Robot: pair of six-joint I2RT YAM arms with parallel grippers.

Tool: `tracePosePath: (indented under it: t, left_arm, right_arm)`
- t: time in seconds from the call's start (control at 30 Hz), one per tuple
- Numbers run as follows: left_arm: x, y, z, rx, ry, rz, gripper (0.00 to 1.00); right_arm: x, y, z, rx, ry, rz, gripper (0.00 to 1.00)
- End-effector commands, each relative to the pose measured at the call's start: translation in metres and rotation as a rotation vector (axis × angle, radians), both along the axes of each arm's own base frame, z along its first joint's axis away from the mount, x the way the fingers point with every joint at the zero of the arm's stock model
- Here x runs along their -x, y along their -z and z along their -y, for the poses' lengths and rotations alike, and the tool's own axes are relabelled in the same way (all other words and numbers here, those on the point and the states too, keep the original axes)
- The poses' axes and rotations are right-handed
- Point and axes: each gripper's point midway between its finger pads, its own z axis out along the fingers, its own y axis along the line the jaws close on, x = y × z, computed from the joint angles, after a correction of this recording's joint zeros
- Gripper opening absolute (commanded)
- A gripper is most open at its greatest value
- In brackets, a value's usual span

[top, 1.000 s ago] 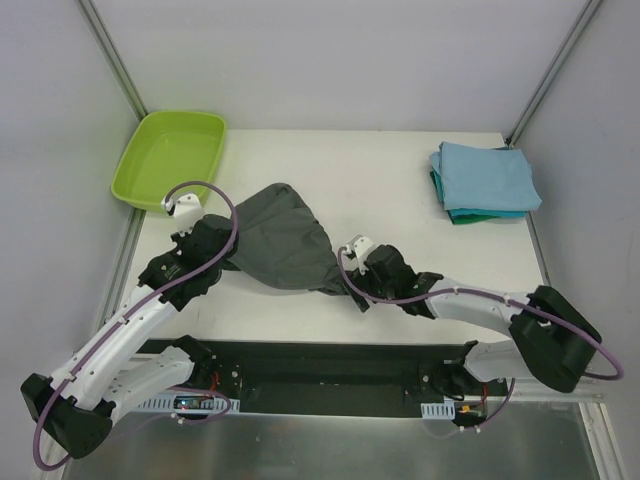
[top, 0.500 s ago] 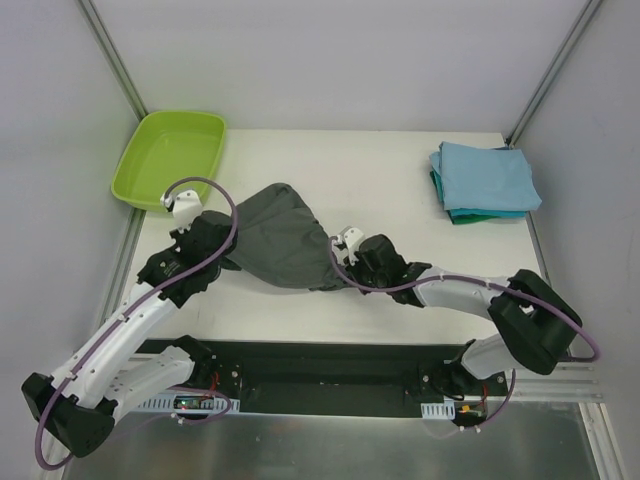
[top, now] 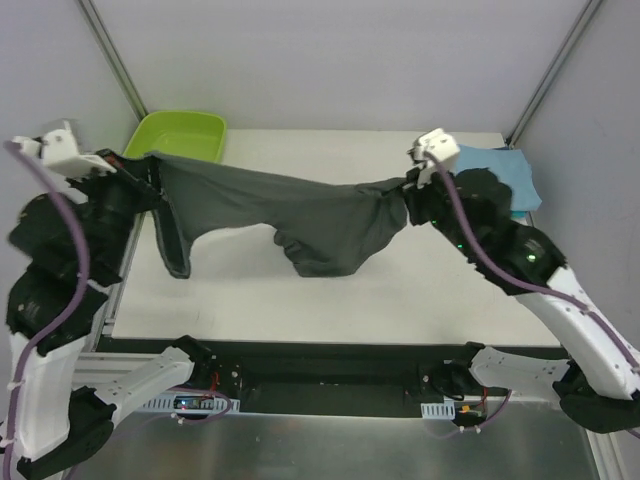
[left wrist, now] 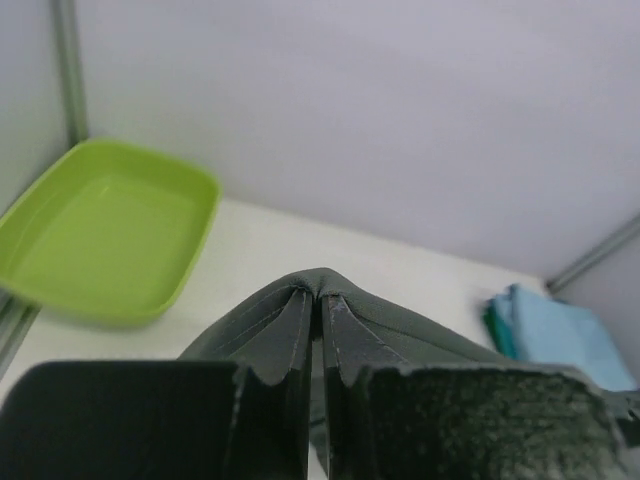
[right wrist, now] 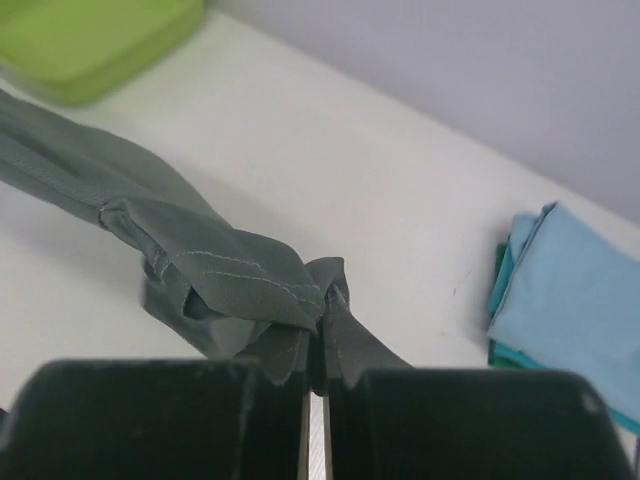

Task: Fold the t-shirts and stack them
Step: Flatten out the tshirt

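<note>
Charcoal-grey t-shirt (top: 300,210) hangs stretched between the two hands, held up over the white table (top: 330,300). The left hand (top: 150,172) holds one end above the table's left side, near the lime-green tub (top: 190,135) at the left rear corner; the left wrist view shows its fingers closed tight on a peaked fold of the cloth. The right hand (top: 406,190) is clamped on the opposite end toward the right rear, a bunched seam squeezed between its fingers. Between them the cloth sags: a bundle droops lowest near the middle and a loose strip hangs down close to the left hand, though whether either touches the table cannot be told. Beyond the right hand, a folded light blue t-shirt (right wrist: 575,300) lies on a folded teal t-shirt (right wrist: 497,285) at the right rear corner, apart from the grey one. Pale grey walls (top: 330,60) with metal frame posts (top: 115,60) enclose the table.
</note>
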Motion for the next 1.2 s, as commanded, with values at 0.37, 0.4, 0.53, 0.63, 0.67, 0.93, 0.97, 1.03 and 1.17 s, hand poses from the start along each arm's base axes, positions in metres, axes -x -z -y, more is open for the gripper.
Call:
tracePosePath:
  t: [0.37,0.4,0.53,0.63,0.67,0.93,0.97,1.03,1.17]
  left_arm:
    - [0.021,-0.125,0.037,-0.116,0.294,0.307,0.00]
    - [0.006,-0.120,0.037,-0.130,0.251,0.276,0.00]
    - [-0.063,-0.099,0.042,-0.211,0.091,0.166,0.00]
    - [-0.113,-0.084,0.054,-0.285,0.060,0.102,0.00]
    - [-0.132,-0.078,0.056,-0.294,0.062,0.082,0.00]
    - [-0.224,-0.109,0.056,-0.272,0.136,0.177,0.00]
    - [-0.224,-0.118,0.056,-0.272,0.151,0.209,0.00]
    - [-0.219,-0.130,0.058,-0.266,0.176,0.252,0.00]
    - [-0.216,-0.121,0.057,-0.305,0.186,0.239,0.00]
  right_arm:
    - [0.057,-0.165,0.091,-0.069,0.073,0.228,0.00]
    - [0.047,-0.165,0.099,-0.031,0.142,0.237,0.00]
    - [0.004,-0.163,0.109,0.118,0.288,0.255,0.00]
    - [-0.049,-0.151,0.125,0.152,0.430,0.215,0.00]
    - [-0.065,-0.147,0.133,0.157,0.487,0.212,0.00]
    - [-0.137,-0.199,0.113,0.111,0.456,0.375,0.01]
    - [-0.138,-0.212,0.112,0.103,0.457,0.405,0.00]
    - [-0.137,-0.230,0.115,0.122,0.462,0.462,0.00]
    - [-0.133,-0.210,0.114,0.211,0.412,0.434,0.00]
